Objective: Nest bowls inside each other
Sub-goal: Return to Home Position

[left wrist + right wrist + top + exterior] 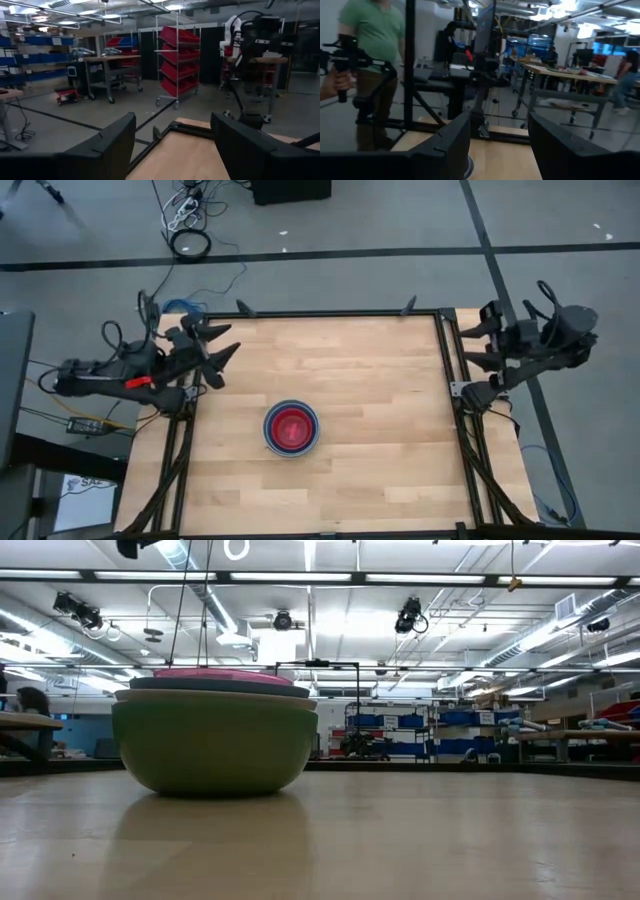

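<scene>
Mid-table, bowls [291, 427] nested, inner ones mostly hidden; left tool [231, 339], right tool [467, 346] both part open, empty.

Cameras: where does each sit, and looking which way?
High view: overhead, straight down on bowl stack, left tool, right tool.
Low view: table-top height, level at bowl stack; no arm.
Left wrist view: on left arm, facing red bin rack; left tool open.
Right wrist view: on right arm, facing person; right tool open.
Shared: bowl stack, high and low.
</scene>
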Tool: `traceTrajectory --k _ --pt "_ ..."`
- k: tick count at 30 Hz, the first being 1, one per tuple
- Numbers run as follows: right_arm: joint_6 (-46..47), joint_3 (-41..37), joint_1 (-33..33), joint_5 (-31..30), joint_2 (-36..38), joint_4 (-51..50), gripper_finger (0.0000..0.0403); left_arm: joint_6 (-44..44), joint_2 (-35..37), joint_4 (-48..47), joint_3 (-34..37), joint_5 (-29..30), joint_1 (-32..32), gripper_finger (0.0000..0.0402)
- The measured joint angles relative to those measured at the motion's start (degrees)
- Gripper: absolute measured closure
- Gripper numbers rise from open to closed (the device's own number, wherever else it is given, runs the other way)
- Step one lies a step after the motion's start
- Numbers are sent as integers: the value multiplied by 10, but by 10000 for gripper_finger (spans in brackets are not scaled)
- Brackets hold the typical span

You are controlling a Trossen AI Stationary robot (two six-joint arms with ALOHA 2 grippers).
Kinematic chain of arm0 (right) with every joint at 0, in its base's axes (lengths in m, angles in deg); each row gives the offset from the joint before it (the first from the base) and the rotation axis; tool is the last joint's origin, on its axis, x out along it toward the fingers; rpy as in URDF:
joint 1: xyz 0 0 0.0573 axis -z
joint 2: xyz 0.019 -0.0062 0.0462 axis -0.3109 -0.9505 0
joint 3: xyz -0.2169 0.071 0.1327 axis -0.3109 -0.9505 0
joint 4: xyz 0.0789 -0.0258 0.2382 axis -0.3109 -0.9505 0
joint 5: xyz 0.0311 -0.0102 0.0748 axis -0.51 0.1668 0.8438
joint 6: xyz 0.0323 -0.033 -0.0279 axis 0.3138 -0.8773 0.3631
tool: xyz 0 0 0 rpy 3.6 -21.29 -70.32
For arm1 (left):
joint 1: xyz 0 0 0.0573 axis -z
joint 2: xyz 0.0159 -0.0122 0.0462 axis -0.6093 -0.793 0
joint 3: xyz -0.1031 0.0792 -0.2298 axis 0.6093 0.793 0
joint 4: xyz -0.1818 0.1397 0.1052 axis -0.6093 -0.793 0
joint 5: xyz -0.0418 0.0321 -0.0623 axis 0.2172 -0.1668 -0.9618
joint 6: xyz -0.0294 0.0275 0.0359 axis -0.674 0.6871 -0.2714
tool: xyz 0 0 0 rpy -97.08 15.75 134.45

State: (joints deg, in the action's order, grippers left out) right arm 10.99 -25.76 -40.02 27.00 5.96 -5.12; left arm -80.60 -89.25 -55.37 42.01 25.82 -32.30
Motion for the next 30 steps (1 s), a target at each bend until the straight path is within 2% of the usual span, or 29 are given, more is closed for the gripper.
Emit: traceTrajectory --k 7,13,18,24,30 --pt "10 -48 0 -17 46 2 217 -5 82 -10 48 -1 1 135" --pt "19 -158 0 -25 139 63 216 -29 125 -15 99 -44 1 135" --pt "19 -252 0 -25 196 132 217 -51 135 13 153 -53 1 135" --pt "11 -340 1 -50 196 227 215 -49 135 100 216 -54 1 135" --pt "4 -375 32 -61 177 273 217 -47 135 109 234 -54 1 135"
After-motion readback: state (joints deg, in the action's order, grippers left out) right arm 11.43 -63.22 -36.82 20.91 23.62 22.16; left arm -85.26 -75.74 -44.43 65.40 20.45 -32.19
